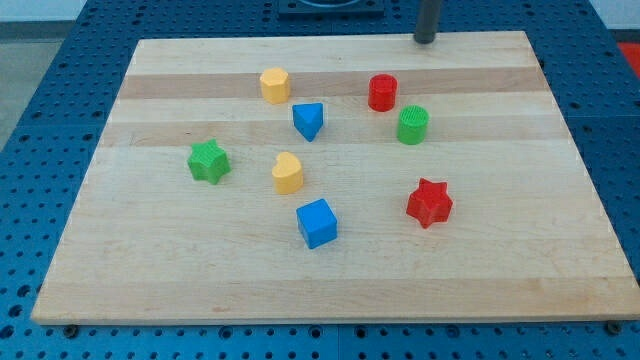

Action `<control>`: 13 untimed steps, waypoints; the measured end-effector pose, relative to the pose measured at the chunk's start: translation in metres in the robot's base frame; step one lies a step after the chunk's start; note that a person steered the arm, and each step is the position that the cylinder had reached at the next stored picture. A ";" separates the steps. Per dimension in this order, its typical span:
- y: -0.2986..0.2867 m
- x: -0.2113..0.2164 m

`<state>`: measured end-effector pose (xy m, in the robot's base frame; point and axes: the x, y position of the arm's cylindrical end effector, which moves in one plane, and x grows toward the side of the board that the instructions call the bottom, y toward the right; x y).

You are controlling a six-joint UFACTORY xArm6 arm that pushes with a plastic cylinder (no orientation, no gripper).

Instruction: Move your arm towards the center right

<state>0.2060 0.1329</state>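
My tip (425, 40) stands at the top edge of the wooden board (520, 200), right of centre, apart from every block. The nearest blocks are the red cylinder (382, 92) below and to its left and the green cylinder (412, 125) below it. A red star (429, 203) lies lower on the right side. A yellow hexagonal block (275, 85), a blue triangular block (308, 120), a yellow heart-like block (287, 173), a blue cube (317, 223) and a green star (209, 161) lie in the middle and left.
The board lies on a blue perforated table (610, 90) that shows on all sides. A dark machine base (330, 8) shows at the view's top centre.
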 end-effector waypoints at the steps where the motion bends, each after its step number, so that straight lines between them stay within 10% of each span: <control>1: 0.116 0.043; 2: 0.187 0.019; 4: 0.190 0.157; 6: 0.190 0.034; 8: 0.071 0.060; 10: 0.179 0.077; 13: 0.025 0.046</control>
<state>0.2522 0.1582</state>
